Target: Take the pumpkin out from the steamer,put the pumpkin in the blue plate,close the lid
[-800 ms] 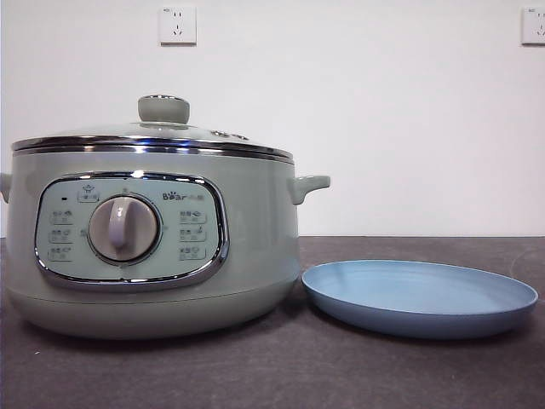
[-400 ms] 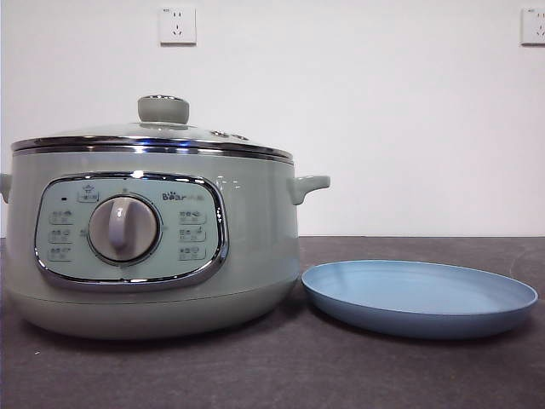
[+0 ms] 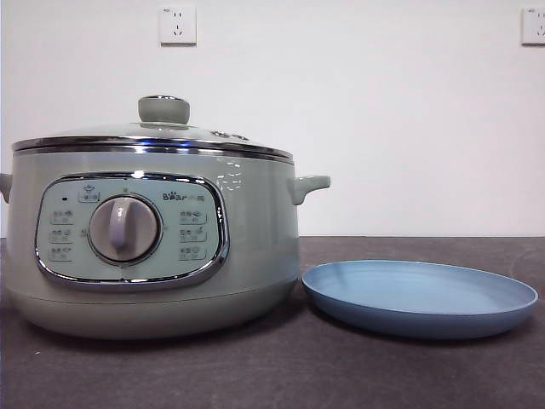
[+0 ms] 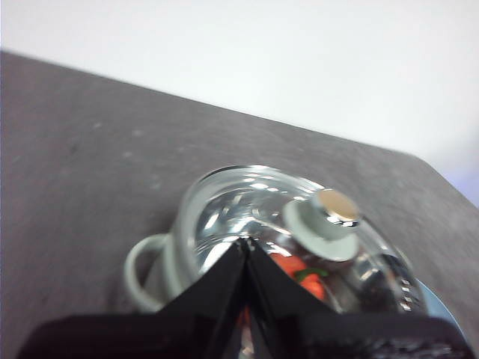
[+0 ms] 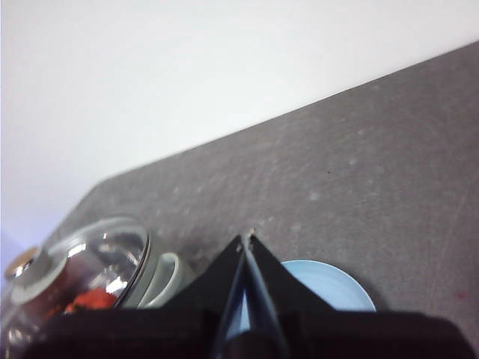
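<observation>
The sage-green steamer (image 3: 153, 247) stands at the left of the table with its glass lid (image 3: 153, 136) on, green knob (image 3: 163, 109) upright. Through the glass the orange pumpkin (image 4: 307, 275) shows inside the pot; it also shows as a red patch (image 5: 88, 301) in the right wrist view. The blue plate (image 3: 419, 296) lies to the right of the steamer, nothing on it. My left gripper (image 4: 245, 243) hangs shut, raised short of the steamer on the near side. My right gripper (image 5: 247, 238) is shut, raised short of the plate (image 5: 329, 288) on the near side. Neither arm shows in the front view.
A dark grey table (image 3: 409, 375) runs back to a white wall with two sockets (image 3: 177, 25). The steamer's side handle (image 3: 308, 186) sticks out toward the plate.
</observation>
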